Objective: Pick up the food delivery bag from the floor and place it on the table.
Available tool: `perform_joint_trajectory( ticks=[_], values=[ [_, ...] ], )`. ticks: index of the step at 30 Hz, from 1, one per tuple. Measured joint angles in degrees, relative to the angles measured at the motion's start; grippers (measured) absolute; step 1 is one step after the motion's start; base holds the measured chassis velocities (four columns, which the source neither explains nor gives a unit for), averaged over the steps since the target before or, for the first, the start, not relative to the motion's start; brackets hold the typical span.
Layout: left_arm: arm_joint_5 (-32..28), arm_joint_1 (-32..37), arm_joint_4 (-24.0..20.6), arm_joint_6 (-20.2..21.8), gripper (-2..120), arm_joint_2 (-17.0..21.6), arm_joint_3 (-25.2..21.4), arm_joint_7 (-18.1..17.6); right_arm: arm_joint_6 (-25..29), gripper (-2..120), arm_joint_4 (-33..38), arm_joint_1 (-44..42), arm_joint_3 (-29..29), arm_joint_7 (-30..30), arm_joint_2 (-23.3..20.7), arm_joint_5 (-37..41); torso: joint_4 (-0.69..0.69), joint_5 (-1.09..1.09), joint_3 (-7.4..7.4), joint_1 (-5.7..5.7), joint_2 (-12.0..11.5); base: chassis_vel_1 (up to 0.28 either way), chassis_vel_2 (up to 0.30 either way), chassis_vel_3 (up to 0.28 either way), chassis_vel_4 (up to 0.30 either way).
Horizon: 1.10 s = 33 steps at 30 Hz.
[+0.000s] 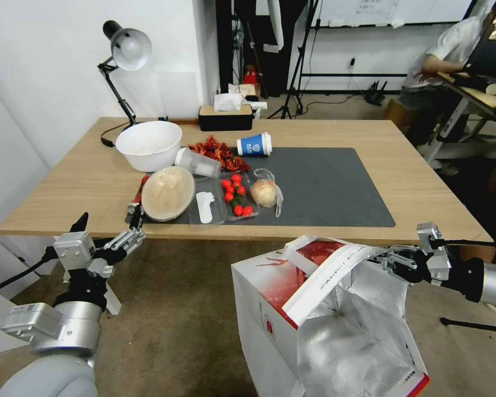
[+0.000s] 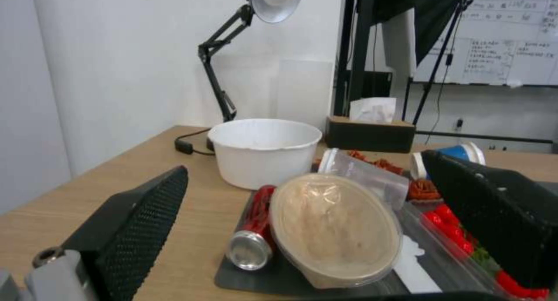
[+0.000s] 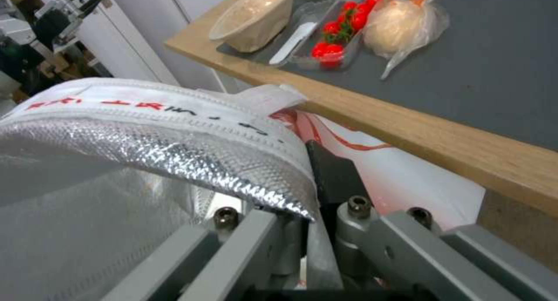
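The food delivery bag (image 1: 275,309), white with red panels and a silver foil lining, stands open-mouthed just in front of the table's (image 1: 424,182) front edge, over the carpet floor (image 1: 176,309). Its bottom runs out of the head view. My right gripper (image 1: 388,259) is shut on the bag's top rim at its right side. In the right wrist view the foil-lined rim (image 3: 145,131) is pinched in that gripper (image 3: 308,179), close under the table edge (image 3: 407,118). My left gripper (image 1: 107,231) hangs open at the table's front left corner, holding nothing, and faces the food (image 2: 322,231).
On the dark grey mat (image 1: 336,187) lie a lidded bowl (image 1: 168,193), cherry tomatoes (image 1: 236,194), a bagged bun (image 1: 265,193) and a blue cup (image 1: 253,145). A white bowl (image 1: 149,144), lamp (image 1: 124,52) and tissue box (image 1: 226,116) stand behind. The mat's right half is bare.
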Motion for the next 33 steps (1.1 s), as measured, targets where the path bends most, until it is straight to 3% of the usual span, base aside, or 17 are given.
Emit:
perform_joint_trajectory(
  ticks=[21, 33],
  values=[
    [1.8, 1.0, 0.0, -0.7, 100, -0.3, 0.1, 0.0, -0.4, 0, 4.7, -0.5, 3.8, -0.2, 2.1, 4.2, -0.01, 0.0, -0.29, -0.21, -0.5, 0.0, 0.0, 0.0, 0.0],
    [2.8, 2.0, 0.0, -1.8, 100, -0.6, 0.4, -0.1, -1.5, 0, 5.4, 4.0, 14.9, 5.7, 1.6, 22.5, 0.0, 0.0, -0.37, -0.27, -0.6, 0.0, 0.0, 0.0, 0.0]
  ],
)
